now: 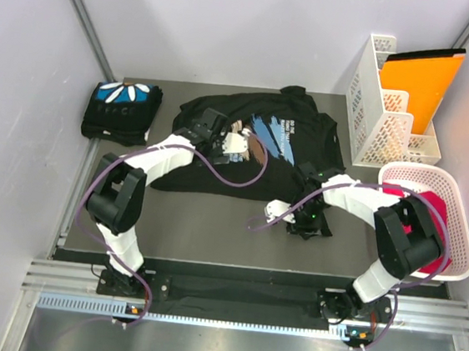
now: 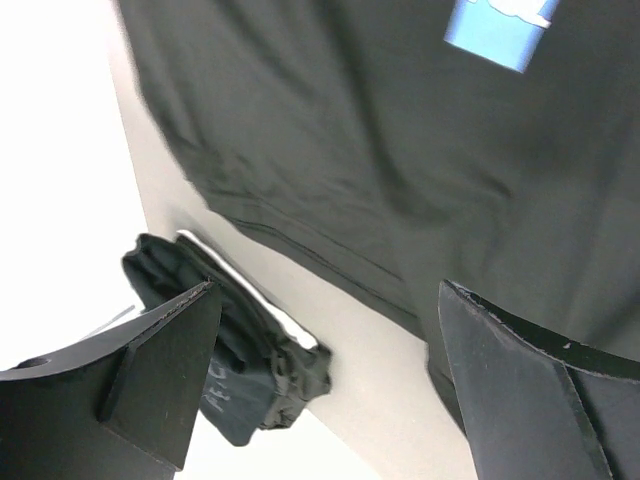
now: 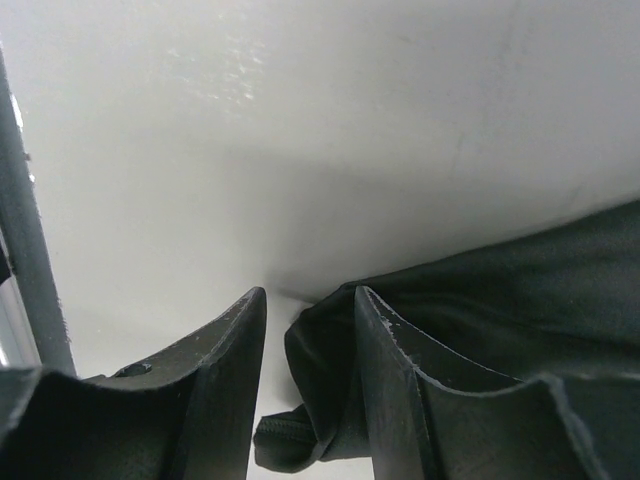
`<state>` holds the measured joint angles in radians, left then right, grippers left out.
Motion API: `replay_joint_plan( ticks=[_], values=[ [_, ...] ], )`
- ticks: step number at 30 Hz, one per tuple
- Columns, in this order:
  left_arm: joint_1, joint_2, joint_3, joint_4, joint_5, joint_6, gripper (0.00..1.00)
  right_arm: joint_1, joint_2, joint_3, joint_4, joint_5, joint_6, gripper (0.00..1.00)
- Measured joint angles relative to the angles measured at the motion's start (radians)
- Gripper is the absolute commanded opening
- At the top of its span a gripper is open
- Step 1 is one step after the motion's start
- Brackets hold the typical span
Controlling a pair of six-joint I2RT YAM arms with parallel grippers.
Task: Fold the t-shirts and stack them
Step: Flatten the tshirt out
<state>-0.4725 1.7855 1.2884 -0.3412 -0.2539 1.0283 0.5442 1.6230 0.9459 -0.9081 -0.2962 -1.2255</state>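
Grey table (image 1: 213, 223) between white walls carries the open brush-stroke t-shirt (image 1: 304, 116) at its middle, collar toward the right, hem toward the left, its long axis running left to right, while the folded petal t-shirt (image 1: 121, 112) sits at the far left corner. Left gripper (image 1: 236, 145) hovers over the print, jaws spread wide and empty; right gripper (image 1: 301, 220) stands half closed at the cloth's near right corner, and whether it pinches I cannot tell. My worry is that a thin, one-layer bite there slips, or drags the otherwise unheld shirt askew
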Motion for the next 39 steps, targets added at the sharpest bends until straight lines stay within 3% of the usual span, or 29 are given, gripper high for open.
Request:
replay_joint_plan(
  ticks=[6,18,22,25,26,35,39],
  values=[
    [0.000,0.012,-0.063,-0.003,0.003,0.010,0.93,-0.031,0.000,0.003,0.008,0.011,-0.004,0.42],
    [0.002,0.158,-0.014,0.023,-0.011,0.043,0.93,-0.050,0.032,0.032,-0.005,0.011,-0.003,0.38],
    [0.003,0.182,0.014,0.024,-0.023,0.058,0.93,-0.050,0.054,0.054,-0.017,0.014,-0.001,0.27],
    [0.004,0.201,0.039,0.024,-0.028,0.068,0.93,-0.051,0.066,0.065,-0.011,0.020,-0.005,0.03],
    [0.004,0.205,0.044,0.024,-0.029,0.071,0.93,-0.052,0.068,0.069,-0.005,0.023,-0.005,0.00],
    [0.006,0.222,0.068,0.026,-0.028,0.085,0.93,-0.057,0.102,0.111,-0.045,0.009,-0.032,0.00],
    [0.007,0.222,0.068,0.027,-0.027,0.087,0.93,-0.061,0.142,0.210,-0.166,-0.053,-0.085,0.00]
  ],
)
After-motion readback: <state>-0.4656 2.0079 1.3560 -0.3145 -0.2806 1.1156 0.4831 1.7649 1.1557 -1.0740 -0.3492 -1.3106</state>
